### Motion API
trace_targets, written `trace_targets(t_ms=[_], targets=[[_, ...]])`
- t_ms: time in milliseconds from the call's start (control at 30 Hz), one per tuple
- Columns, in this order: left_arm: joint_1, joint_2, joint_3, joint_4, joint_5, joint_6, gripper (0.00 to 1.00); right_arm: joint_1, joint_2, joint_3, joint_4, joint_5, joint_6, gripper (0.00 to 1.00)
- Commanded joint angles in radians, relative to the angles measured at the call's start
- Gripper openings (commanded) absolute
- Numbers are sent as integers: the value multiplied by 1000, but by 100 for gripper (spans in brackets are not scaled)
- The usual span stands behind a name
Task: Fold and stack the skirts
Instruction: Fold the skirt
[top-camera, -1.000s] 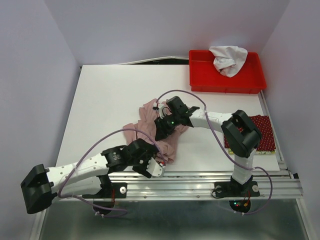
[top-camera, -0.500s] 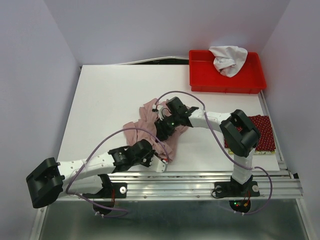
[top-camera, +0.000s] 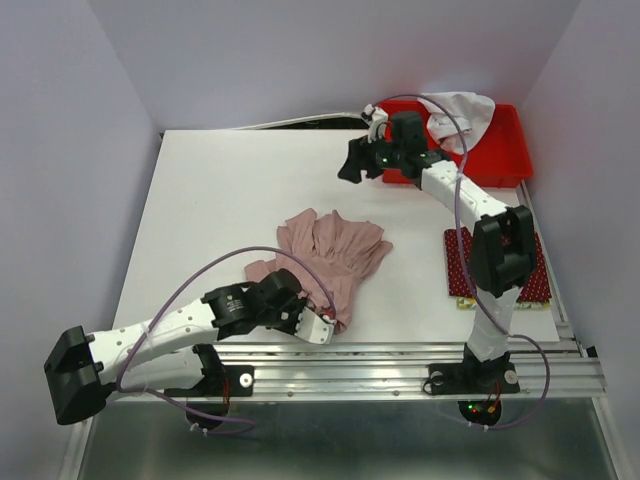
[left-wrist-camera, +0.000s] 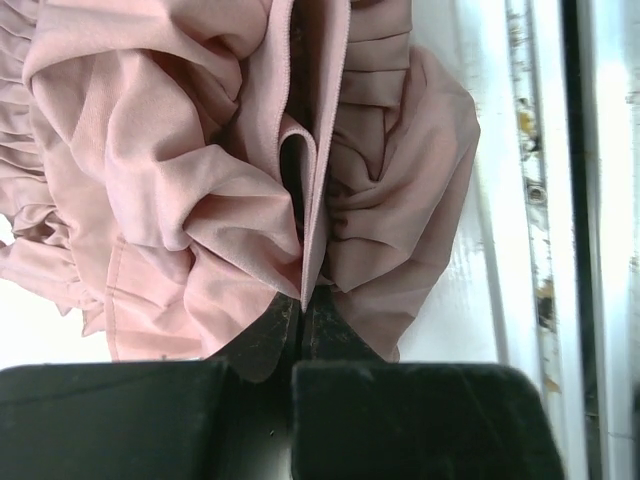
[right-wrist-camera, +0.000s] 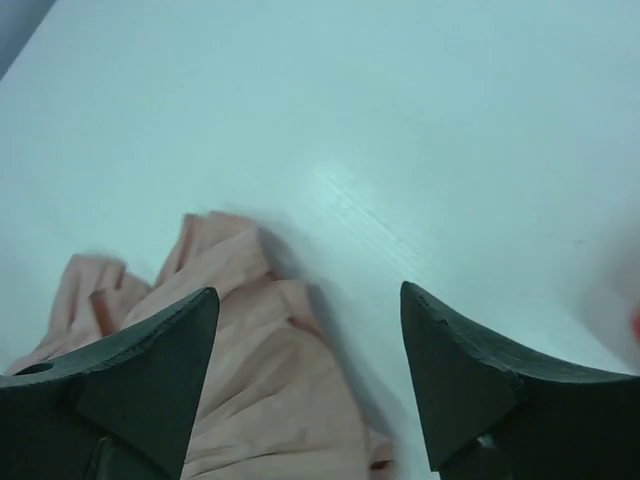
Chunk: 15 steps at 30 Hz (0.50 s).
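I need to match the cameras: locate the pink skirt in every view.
Top external: pink skirt, middle of the white table.
Left wrist: fills the upper frame, pinched by the left gripper.
Right wrist: lower left, beyond the open right gripper.
Shared landmark: the white table.

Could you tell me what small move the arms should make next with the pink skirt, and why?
Probably bring the open right gripper down to the far edge of the dusty-pink pleated cloth skirt and pinch it: the left gripper is shut on its near hem, yet the cloth lies bunched.
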Motion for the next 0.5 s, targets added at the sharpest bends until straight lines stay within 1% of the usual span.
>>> trace_targets(t_ms=[0, 67, 100, 167, 200, 300, 333, 400, 467], targets=[[-4, -35, 96, -139, 95, -43, 0, -30, 87, 58, -62, 53, -42, 76], [-4, -27, 139, -197, 118, -66, 0, -30, 101, 30, -66, 50, -46, 73], [-4, -24, 151, -212, 123, -72, 0, -30, 118, 21, -66, 44, -45, 68], [-4, -17, 194, -252, 132, -87, 0, -30, 138, 4, -69, 31, -45, 65], [-4, -14, 209, -263, 137, -89, 0, -30, 147, -2, -69, 31, -40, 60], [-3, 8, 277, -309, 148, -93, 0, -30, 184, -24, -77, -7, -25, 54], [-4, 34, 318, -323, 157, -93, 0, -16, 194, -31, -82, -39, -26, 50], [-4, 55, 383, -364, 166, -92, 0, 5, 196, -68, -85, -53, -37, 44], [-4, 86, 420, -383, 174, -99, 0, 42, 185, -96, -83, -65, -39, 41]])
